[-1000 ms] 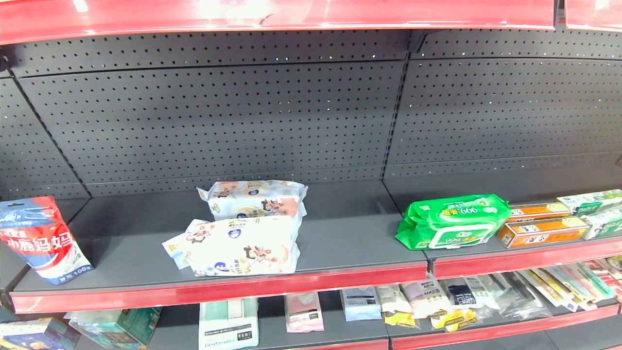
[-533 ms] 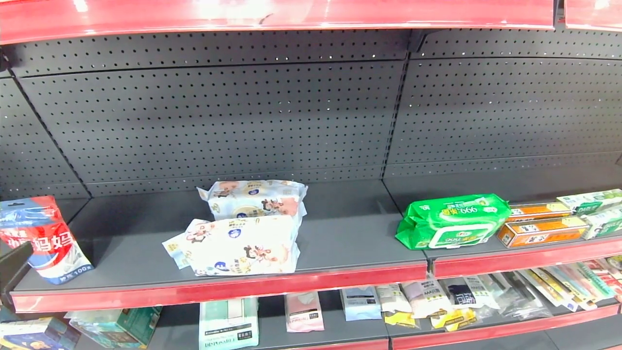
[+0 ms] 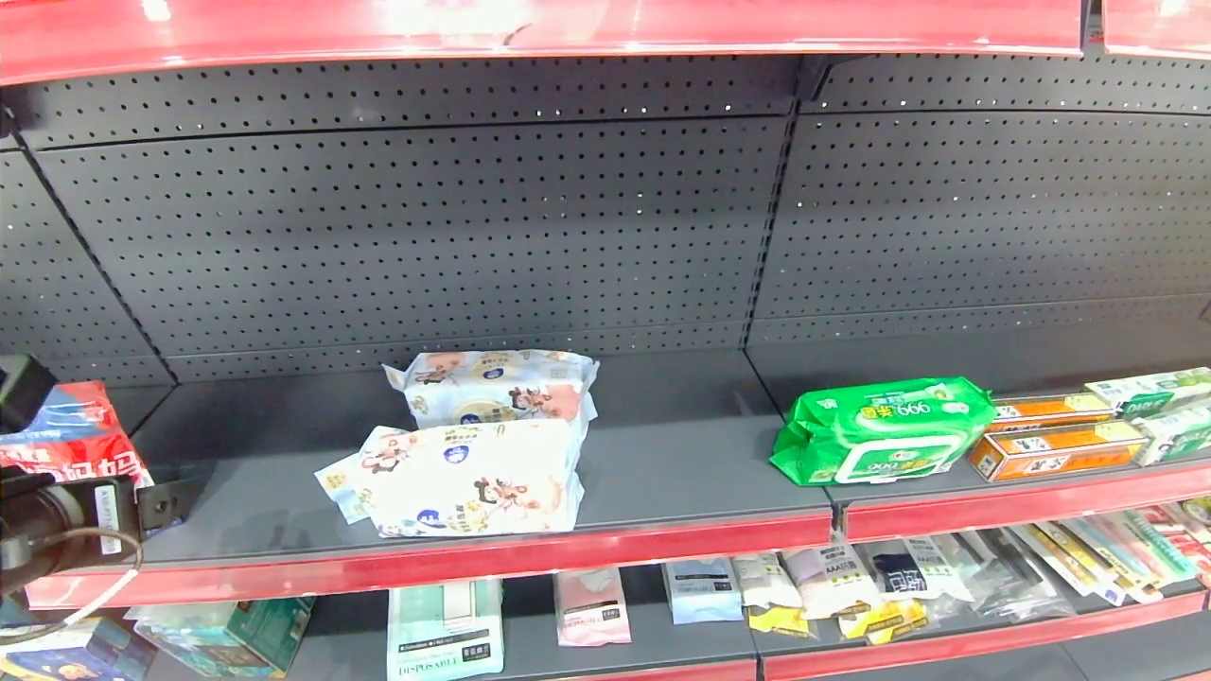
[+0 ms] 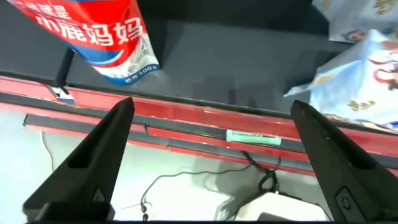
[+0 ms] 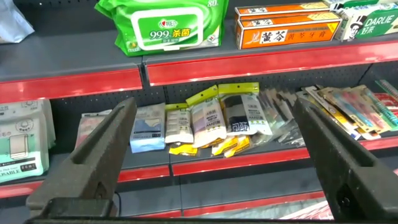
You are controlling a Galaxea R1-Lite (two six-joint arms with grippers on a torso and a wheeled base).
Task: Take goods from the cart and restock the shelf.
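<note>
The left arm (image 3: 66, 515) covers the lower half of the red bag (image 3: 80, 437) at the left end of the shelf (image 3: 681, 445); the left wrist view cuts off the bag's top. Boxes (image 3: 1173, 427) at the shelf's right end run past the head view's edge. The right wrist view crops the top of the wipes (image 5: 165, 28).

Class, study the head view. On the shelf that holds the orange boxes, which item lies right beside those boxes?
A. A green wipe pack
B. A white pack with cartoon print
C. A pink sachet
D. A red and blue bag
A: the green wipe pack lies flat on the shelf right next to the orange boxes, with nothing between them.
</note>
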